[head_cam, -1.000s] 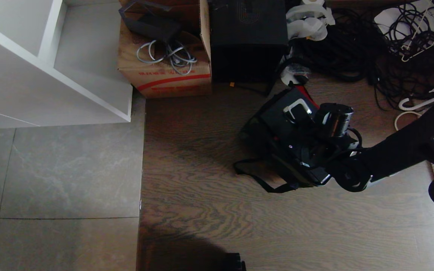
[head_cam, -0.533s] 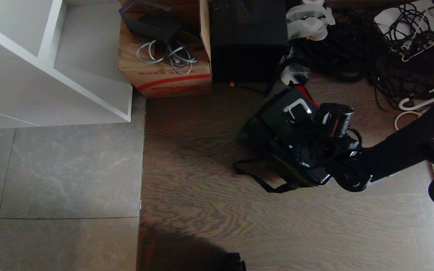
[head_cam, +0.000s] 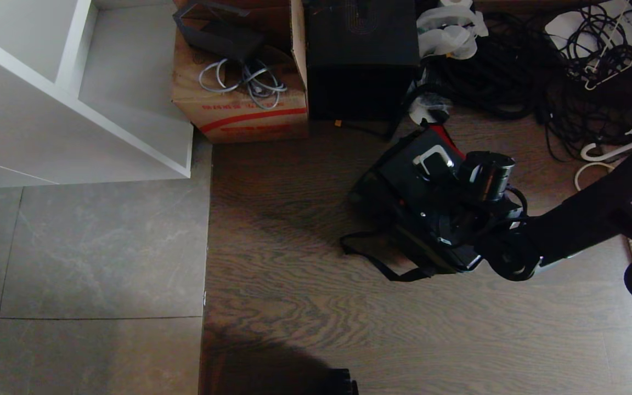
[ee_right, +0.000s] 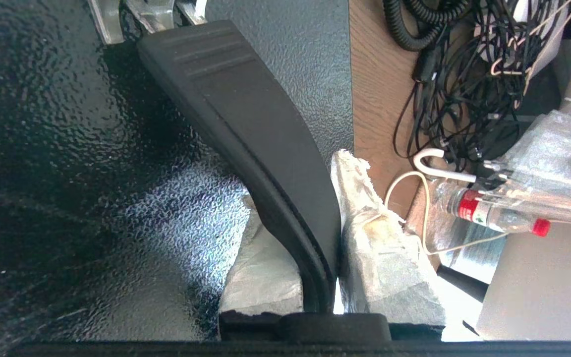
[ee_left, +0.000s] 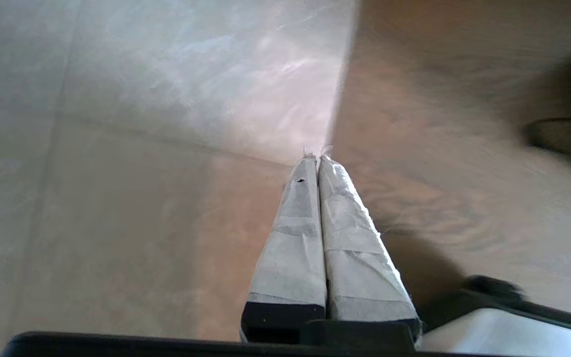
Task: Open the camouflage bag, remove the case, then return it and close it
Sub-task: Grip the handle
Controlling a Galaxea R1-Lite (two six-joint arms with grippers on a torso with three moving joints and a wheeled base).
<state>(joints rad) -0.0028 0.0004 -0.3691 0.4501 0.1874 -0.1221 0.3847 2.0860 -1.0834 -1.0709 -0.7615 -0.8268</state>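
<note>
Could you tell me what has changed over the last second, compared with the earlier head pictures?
Nothing visibly changed. The right gripper stays shut on the case's handle, with the case in the open camouflage bag, and the carton and black box stand as before.

My right arm (head_cam: 585, 219) is a thick matte-black limb with a small cluster of pale dots printed near its far end and a thin silver edge along its underside. A polished grey metal cylinder (head_cam: 489, 170) sits at its wrist, and thin black cables (head_cam: 516, 200) loop beside it. My right gripper (ee_right: 335, 198) has fingers (ee_right: 384, 248) wrapped in frayed, wrinkled white tape on a black base. My left gripper (ee_left: 316, 158) has two long tapering fingers (ee_left: 295, 238) in the same creased white tape, with black roots and a black bar beneath.
</note>
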